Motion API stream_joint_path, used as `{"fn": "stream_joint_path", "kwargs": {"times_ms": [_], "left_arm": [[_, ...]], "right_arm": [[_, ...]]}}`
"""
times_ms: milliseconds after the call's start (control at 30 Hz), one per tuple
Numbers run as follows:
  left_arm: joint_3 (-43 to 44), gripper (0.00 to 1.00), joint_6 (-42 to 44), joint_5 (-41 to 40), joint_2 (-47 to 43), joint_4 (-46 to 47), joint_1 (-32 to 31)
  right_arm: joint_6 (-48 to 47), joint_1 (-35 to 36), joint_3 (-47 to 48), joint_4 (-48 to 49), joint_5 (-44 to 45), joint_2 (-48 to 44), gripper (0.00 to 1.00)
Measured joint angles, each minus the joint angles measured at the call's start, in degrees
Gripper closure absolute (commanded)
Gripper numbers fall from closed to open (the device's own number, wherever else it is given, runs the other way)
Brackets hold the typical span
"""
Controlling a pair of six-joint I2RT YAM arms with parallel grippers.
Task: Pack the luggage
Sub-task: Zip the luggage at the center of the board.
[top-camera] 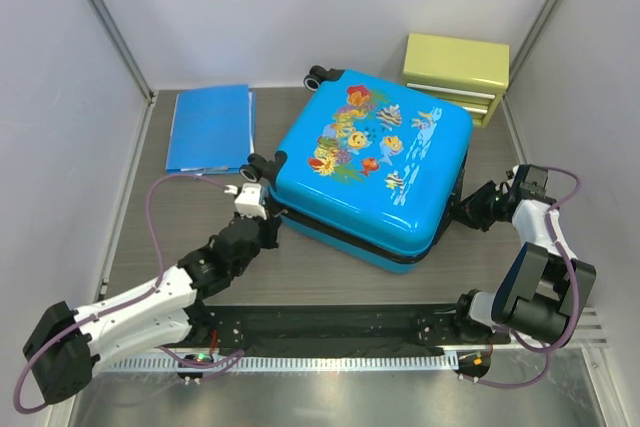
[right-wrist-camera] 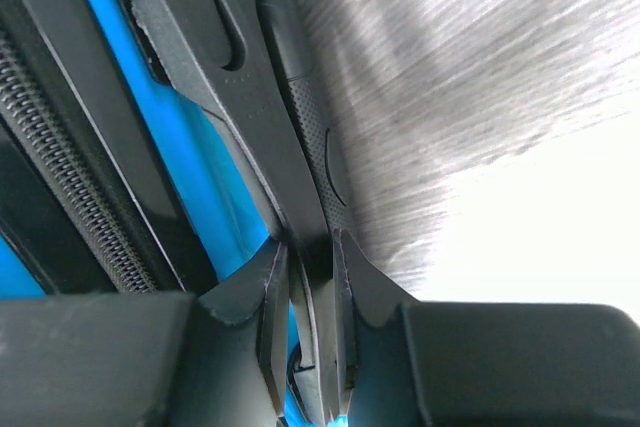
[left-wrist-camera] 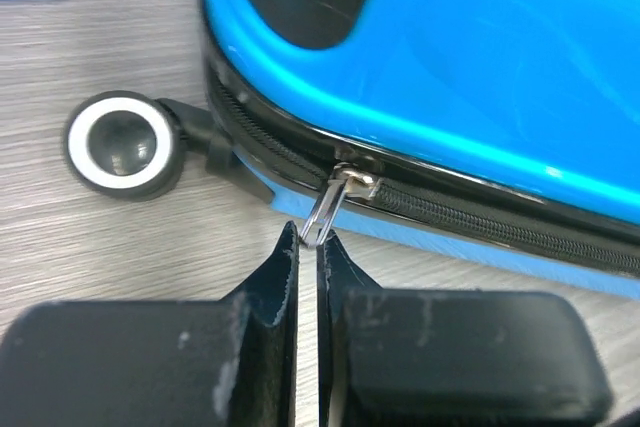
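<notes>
A: Luggage [top-camera: 375,172] lies flat and shut, fish side up, mid worktop [top-camera: 330,282]. What do we flag first?

B: The zipper pull [left-wrist-camera: 335,205]. The left jaws are pressed together on just its tip. So little metal is in the grip that we judge it may slide out once tension comes on.

A: Agreed. The slider also sits right at the corner bend. If the tug leaves the line of the zipper track [left-wrist-camera: 480,212], we expect it to bind or twist.

B: Is the track meshed?

A: Right of the slider it looks meshed. Toward the wheel [left-wrist-camera: 122,143] we cannot tell.

B: The right jaws are clamped on a black bar [right-wrist-camera: 300,137], likely the side handle.

A: That's our brace. If it slips, we think the whole case swings with the zip drag instead of the slider moving, maybe toward the blue folder [top-camera: 210,127] at far left.

B: And the drawer box [top-camera: 455,72]?

A: It's behind the luggage, near its far right corner. Less of a worry.

B: How does the luggage sit against the jaws?

A: It lies between them. The left jaws meet its near-left corner, just beside the wheel, touching only the pull. The right jaws are at its right edge, with the bar between the fingers and the blue shell just beside them.
</notes>
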Motion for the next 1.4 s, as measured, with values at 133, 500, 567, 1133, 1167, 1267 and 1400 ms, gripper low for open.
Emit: {"fn": "stream_joint_path", "kwargs": {"times_ms": [133, 500, 567, 1133, 1167, 1267, 1400], "left_arm": [[0.0, 1.0, 0.0, -5.9, -3.8, -2.5, 3.7], [0.0, 0.84, 0.4, -5.1, -5.6, -3.1, 7.1], [0.0, 0.73, 0.9, 0.0, -6.1, -2.6, 7.1], [4.7, 0.04, 1.6, 37.9, -0.1, -3.1, 18.2], [4.7, 0.05, 1.8, 38.5, -0.5, -3.2, 19.1], [5.0, 0.11, 2.2, 39.8, -1.5, -3.4, 20.9], [5.2, 0.26, 2.8, 42.8, -0.2, -2.9, 21.9]], "right_arm": [[-0.8, -0.9, 0.0, -1.0, -0.4, 0.0, 0.99], [-1.4, -2.3, 0.0, -1.4, -1.0, 0.0, 0.99], [-1.4, -2.3, 0.0, -1.4, -1.0, 0.0, 0.99], [-2.5, -2.6, 0.7, -2.6, -1.6, 0.0, 0.99], [-2.5, -2.6, 0.7, -2.6, -1.6, 0.0, 0.99], [-2.5, -2.7, 0.7, -2.6, -1.6, -0.1, 0.99], [-2.8, -2.7, 0.5, -3.2, -1.4, -0.5, 0.99]]}}
